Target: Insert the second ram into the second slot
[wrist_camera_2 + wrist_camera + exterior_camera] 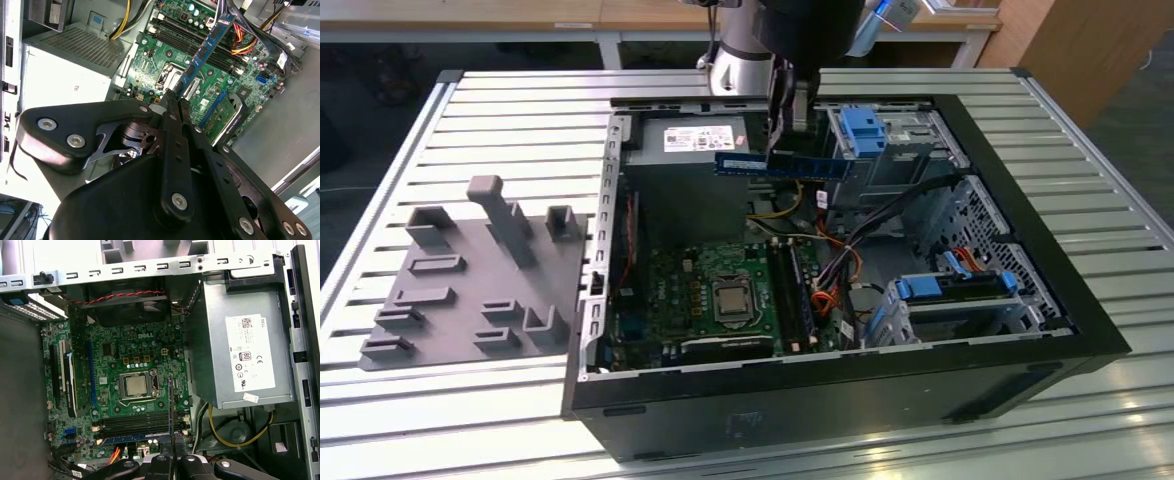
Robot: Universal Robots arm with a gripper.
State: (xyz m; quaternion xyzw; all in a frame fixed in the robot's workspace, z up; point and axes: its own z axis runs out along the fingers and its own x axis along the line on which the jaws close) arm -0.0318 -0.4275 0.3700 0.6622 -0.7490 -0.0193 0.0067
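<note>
One thin blue stick, the second ram (781, 165), gripped in the hand (787, 145): closed on it about mid-length, with fingers (172, 130) narrowed to a slit and pressing its two flat faces. Hangs roughly level, raised above the open computer case (1067, 310) and well apart from the motherboard (707, 290) beneath. Seen in the exterior view against the power supply (694, 140) and a blue drive-bay clip (861, 130). Not yet seated in the memory slots (135, 422), dark parallel channels just beside the processor socket (136, 386); looks turned across their run.

Probably very light and stiff, yet thin and easy to crack or twist if pushed off-square. Best taken by the bare board faces or the upper edge near the middle, clear of the contact edge underneath and without crushing the dark chips. Smooth-faced too, so liable to pivot in a narrow pinch.

Case set on a slatted metal worktop (480, 110), with a grey fixture block (467, 290) near it on the exterior view's left
</note>
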